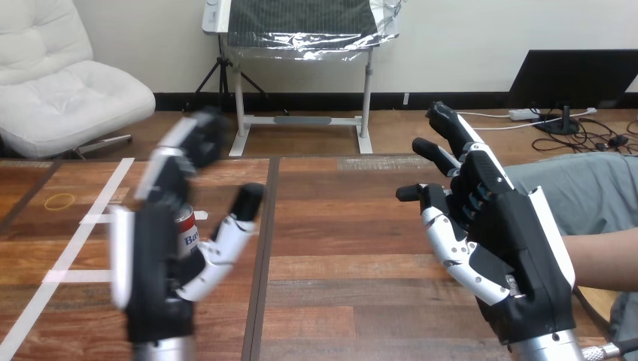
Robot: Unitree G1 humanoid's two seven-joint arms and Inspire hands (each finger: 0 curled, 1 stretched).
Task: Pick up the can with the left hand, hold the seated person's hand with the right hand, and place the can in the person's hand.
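Red-and-white metal can (186, 229), just beyond my wide-open, empty left hand (149, 259), looks light, slick and dentable, so I'd grasp its middle.

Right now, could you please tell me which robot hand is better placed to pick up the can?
The left. The left robot hand is open right by the can, which shows between its palm and thumb. The right robot hand, also open, is across the table beside the person's forearm.

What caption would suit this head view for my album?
Robot's left hand open by a can, right hand open near the person's forearm.
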